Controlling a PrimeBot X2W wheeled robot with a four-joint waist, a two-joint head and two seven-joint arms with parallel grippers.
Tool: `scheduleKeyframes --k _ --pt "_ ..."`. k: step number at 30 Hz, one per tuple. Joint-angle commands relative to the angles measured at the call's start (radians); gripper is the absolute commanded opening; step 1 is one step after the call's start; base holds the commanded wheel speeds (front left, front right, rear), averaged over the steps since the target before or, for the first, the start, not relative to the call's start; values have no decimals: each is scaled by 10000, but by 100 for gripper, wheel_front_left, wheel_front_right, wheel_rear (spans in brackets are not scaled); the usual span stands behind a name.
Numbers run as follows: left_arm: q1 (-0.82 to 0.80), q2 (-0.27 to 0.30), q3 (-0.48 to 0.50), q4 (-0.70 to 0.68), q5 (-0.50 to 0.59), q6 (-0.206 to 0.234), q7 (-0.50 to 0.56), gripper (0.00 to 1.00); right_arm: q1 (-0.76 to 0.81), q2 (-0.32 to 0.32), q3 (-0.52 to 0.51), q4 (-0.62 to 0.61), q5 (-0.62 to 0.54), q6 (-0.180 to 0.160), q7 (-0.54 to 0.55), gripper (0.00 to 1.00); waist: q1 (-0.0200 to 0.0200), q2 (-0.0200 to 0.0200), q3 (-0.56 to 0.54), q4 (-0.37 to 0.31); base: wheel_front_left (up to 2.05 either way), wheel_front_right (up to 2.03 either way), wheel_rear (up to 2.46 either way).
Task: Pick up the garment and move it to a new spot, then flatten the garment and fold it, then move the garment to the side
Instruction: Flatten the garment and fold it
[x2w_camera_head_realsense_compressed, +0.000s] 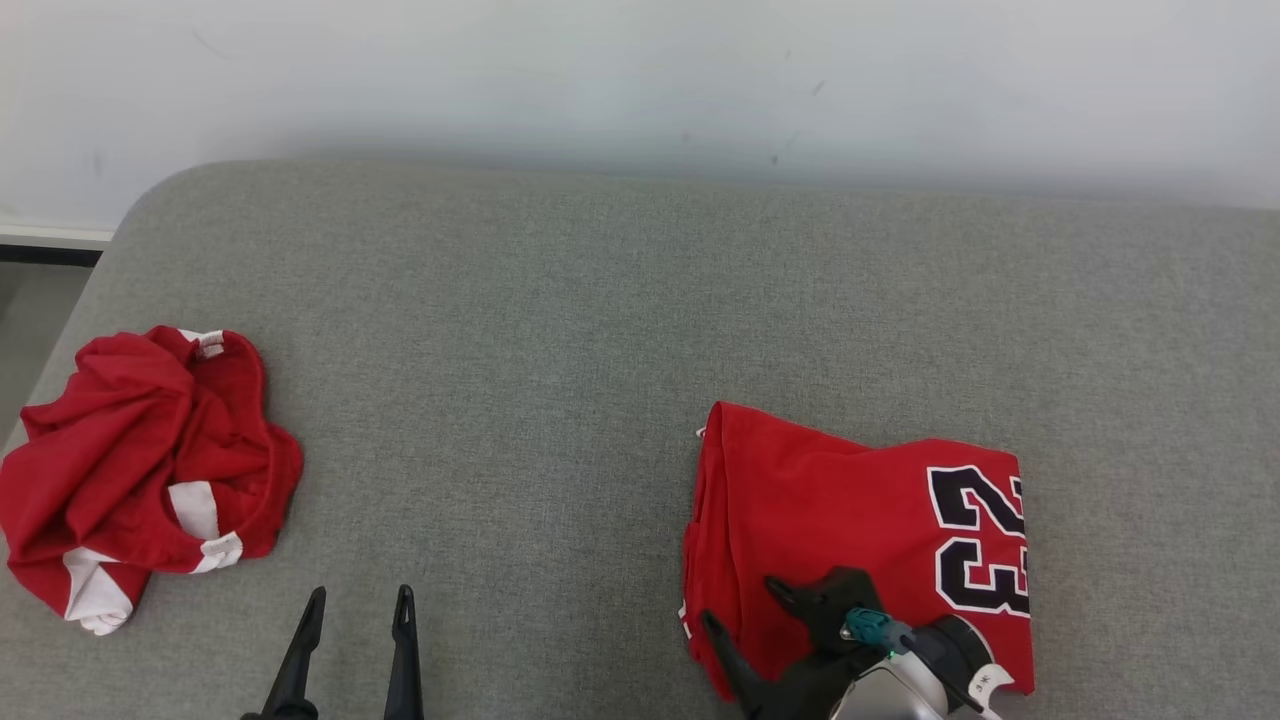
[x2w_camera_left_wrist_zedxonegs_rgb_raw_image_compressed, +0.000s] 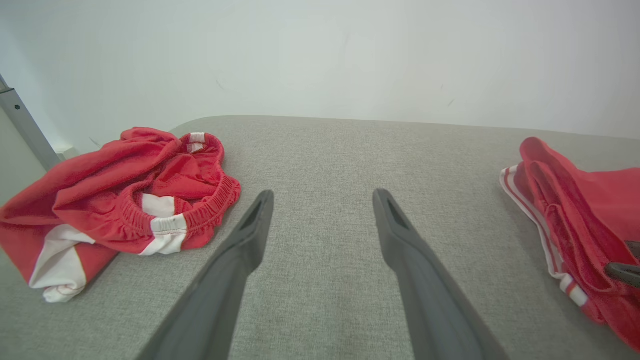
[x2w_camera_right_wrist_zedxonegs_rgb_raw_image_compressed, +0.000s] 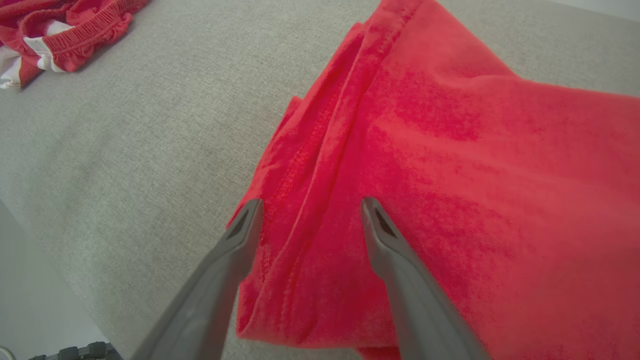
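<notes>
A folded red garment (x2w_camera_head_realsense_compressed: 860, 530) with a black "23" lies flat at the right of the grey padded surface (x2w_camera_head_realsense_compressed: 560, 380). My right gripper (x2w_camera_head_realsense_compressed: 742, 600) is open over its near left edge, fingers astride the folded hem (x2w_camera_right_wrist_zedxonegs_rgb_raw_image_compressed: 311, 202), the red cloth (x2w_camera_right_wrist_zedxonegs_rgb_raw_image_compressed: 450, 150) beneath them. A crumpled red and white garment (x2w_camera_head_realsense_compressed: 140, 470) sits in a heap at the far left. My left gripper (x2w_camera_head_realsense_compressed: 361, 592) is open over bare surface to the right of that heap, holding nothing (x2w_camera_left_wrist_zedxonegs_rgb_raw_image_compressed: 324, 195). The heap (x2w_camera_left_wrist_zedxonegs_rgb_raw_image_compressed: 130, 200) and the folded garment (x2w_camera_left_wrist_zedxonegs_rgb_raw_image_compressed: 580, 215) flank it.
A white wall (x2w_camera_head_realsense_compressed: 640, 80) stands behind the surface. The surface rounds off at its far left corner (x2w_camera_head_realsense_compressed: 150, 200), with floor beyond. A grey metal post (x2w_camera_left_wrist_zedxonegs_rgb_raw_image_compressed: 25, 125) rises at the left. The surface's near edge (x2w_camera_right_wrist_zedxonegs_rgb_raw_image_compressed: 50, 280) drops off below my right gripper.
</notes>
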Motion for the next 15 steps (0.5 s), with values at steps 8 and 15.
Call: scheduleKeyframes --k 8,15 --pt "-232 -9 -69 25 -41 44 -29 100 -366 17 437 156 18 -16 58 15 0 0 135 21 0 0 0" --pt "-250 -9 -19 40 -47 46 -29 100 -409 18 335 139 118 -16 -11 0 0 0 142 17 0 0 0"
